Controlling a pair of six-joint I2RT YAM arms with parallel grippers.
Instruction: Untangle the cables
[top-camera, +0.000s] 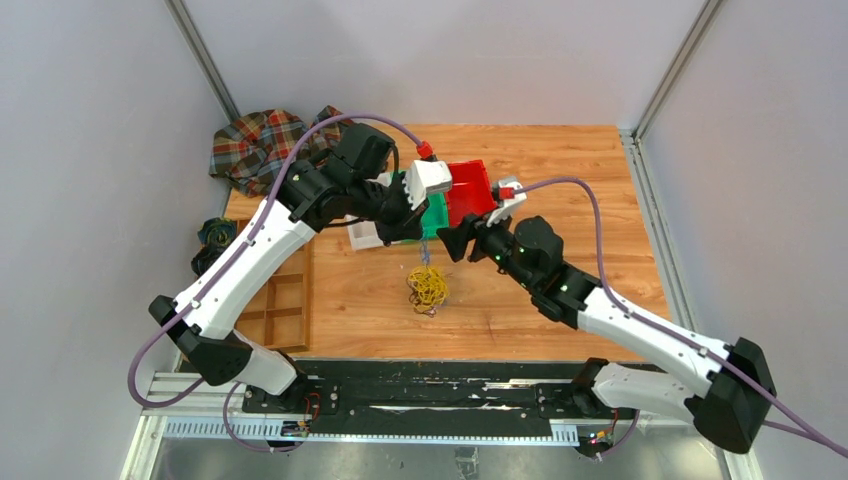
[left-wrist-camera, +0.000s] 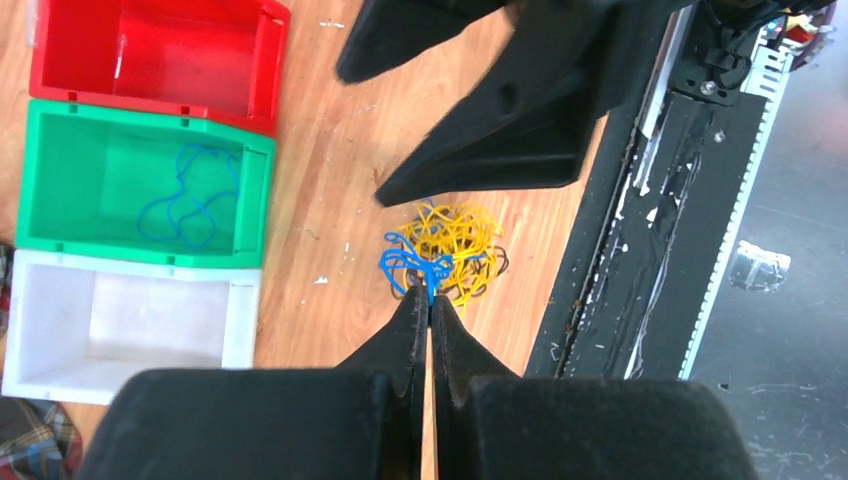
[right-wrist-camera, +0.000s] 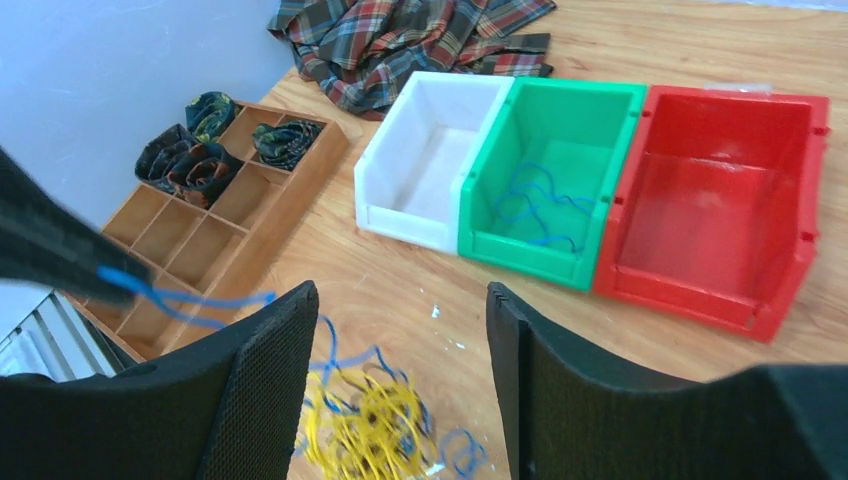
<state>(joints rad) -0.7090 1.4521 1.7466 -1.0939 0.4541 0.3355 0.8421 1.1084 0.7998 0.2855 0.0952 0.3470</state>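
The cables (top-camera: 428, 288) are a small tangle of yellow, black and blue strands lying on the wooden table; they also show as the cables (left-wrist-camera: 455, 245) and the cables (right-wrist-camera: 375, 425). My left gripper (left-wrist-camera: 430, 298) is shut on a blue strand at the tangle's far edge and holds it lifted above the heap. In the top view the left gripper (top-camera: 424, 248) hangs well above the pile. My right gripper (right-wrist-camera: 400, 290) is open, hovering over the tangle with nothing between its fingers. Another blue cable (left-wrist-camera: 190, 200) lies loose in the green bin (right-wrist-camera: 575, 90).
A red bin (right-wrist-camera: 735, 95), the green bin and a white bin (right-wrist-camera: 460, 80) stand in a row behind the tangle. A wooden divided tray (top-camera: 285, 300) with dark coiled bundles sits at the left. A plaid cloth (top-camera: 255, 145) lies at the back left. A black rail (left-wrist-camera: 640, 250) runs along the near edge.
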